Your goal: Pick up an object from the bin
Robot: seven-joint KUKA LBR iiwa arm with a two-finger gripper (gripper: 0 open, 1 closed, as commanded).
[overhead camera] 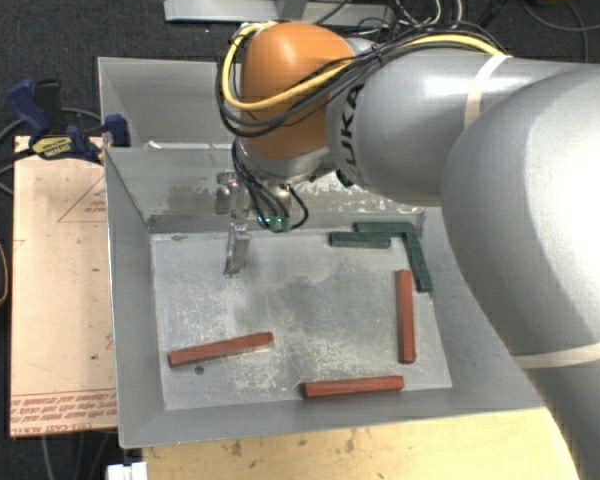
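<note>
The grey metal bin [130, 298] has a sloping left wall, and its scuffed floor is mostly bare on that side. Toward the front-left corner a red-brown bar [220, 349] lies flat, running nearly along the front edge with its right end tipped slightly toward the back. Behind it, well apart from it and close to the back wall, the gripper [236, 266] hangs straight down over bare floor in the back-left part of the bin. Its fingers [237, 248] seem drawn together into one narrow blade with nothing between them, though from this angle the gap is hard to judge. Whether the tips touch the floor cannot be told. Above it sit the rounded orange cover [290, 88] of the wrist and looping cables [420, 40]. Further right, a second red bar [352, 387] lies right along the front edge, past its middle. Near the back-right corner a short dark green bar [360, 239] lies parallel to the back wall, just beside an L-shaped dark green piece [417, 258] whose long leg runs down the right side. Below that leg a third red bar [406, 316] lies along the right edge, pointing front to back. The grey arm [460, 118] crosses over the right wall.
</note>
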